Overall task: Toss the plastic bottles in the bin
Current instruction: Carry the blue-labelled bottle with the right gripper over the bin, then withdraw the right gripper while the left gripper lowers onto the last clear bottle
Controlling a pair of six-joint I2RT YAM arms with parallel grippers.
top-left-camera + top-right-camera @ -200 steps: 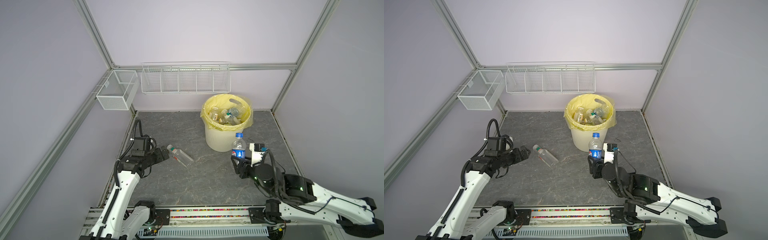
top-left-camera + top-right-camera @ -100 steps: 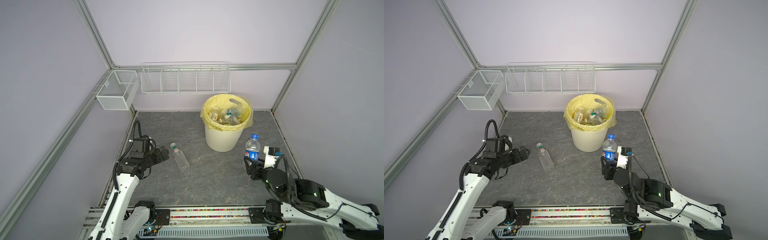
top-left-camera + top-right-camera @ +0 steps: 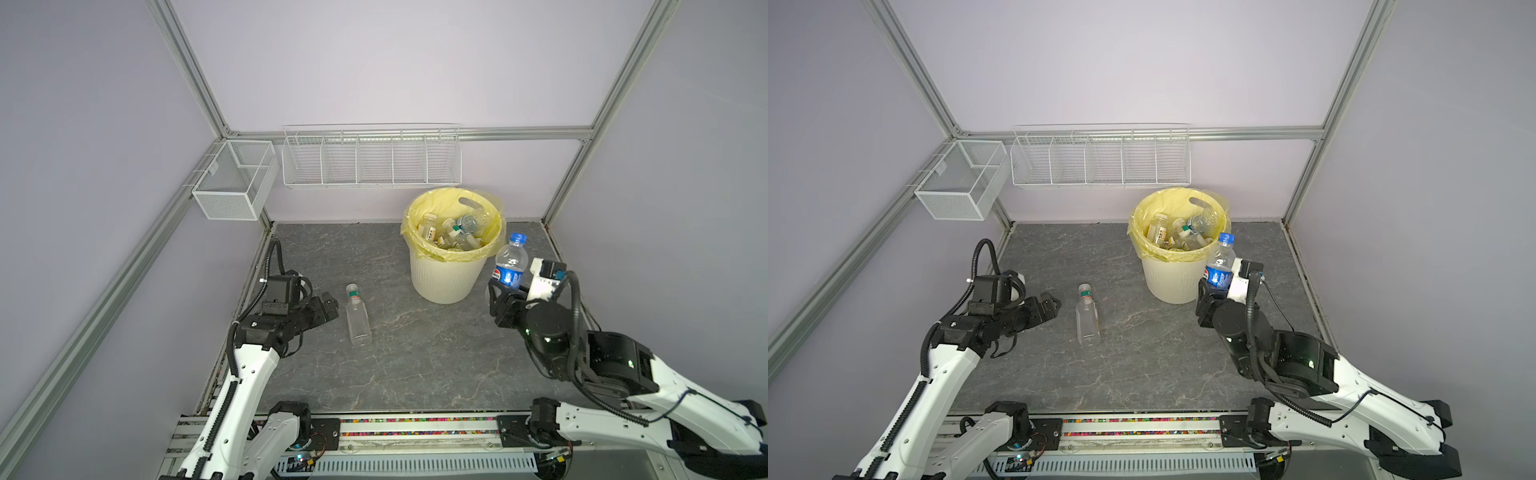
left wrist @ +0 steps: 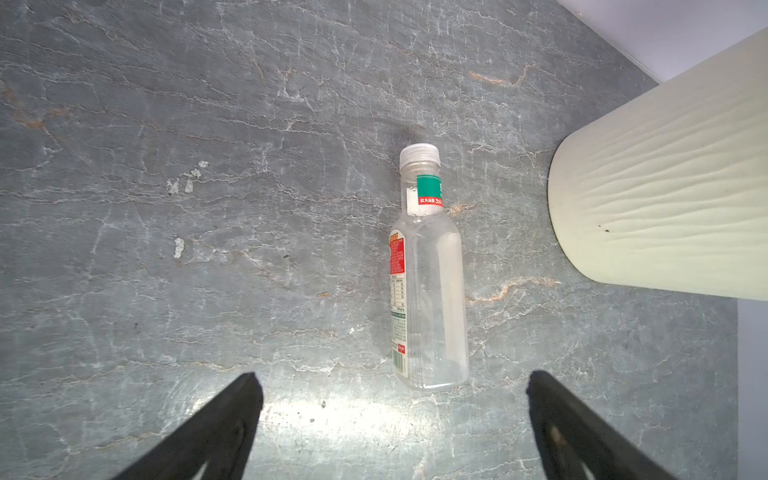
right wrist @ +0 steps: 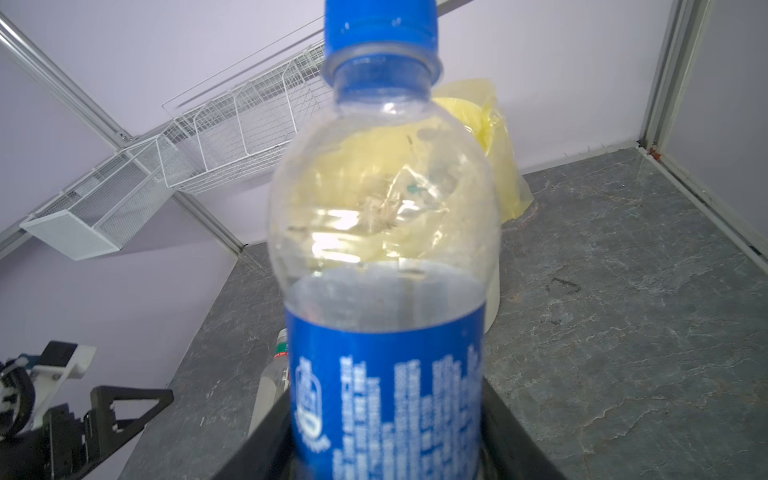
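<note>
Status: mostly done, two bottles left outside the bin (image 3: 446, 278).

- In the bin: a pile of bottles inside the yellow liner (image 3: 419, 248). At least five are visible in both top views. They overlap, so I can't give an exact count.
- Blue-label bottle (image 3: 509, 266): upright, blue cap, clamped low on its body by the right end effector (image 3: 505, 297). It sits just beside the bin wall on the right arm's side. I judge it's not yet over the opening, so the lift and drop remain.
- Clear bottle (image 3: 357, 318): lying on the tabletop (image 3: 415, 365) on the bin's left-arm side, apart from the bin, with its white cap pointing toward the back wall. Nothing is gripping it.
- Left end effector (image 3: 328, 308): jaws wide apart and empty, just beside the clear bottle on the side away from the bin. It looks lined up for the pick, but that's a guess.

Counts: 1 bin, 2 bottles outside it (1 held, 1 loose), 2 arms, 2 wire baskets (image 3: 372, 160), one on the back wall and one on the left wall, both empty.

Remaining: drop the held bottle, then pick up and drop the loose one.
</note>
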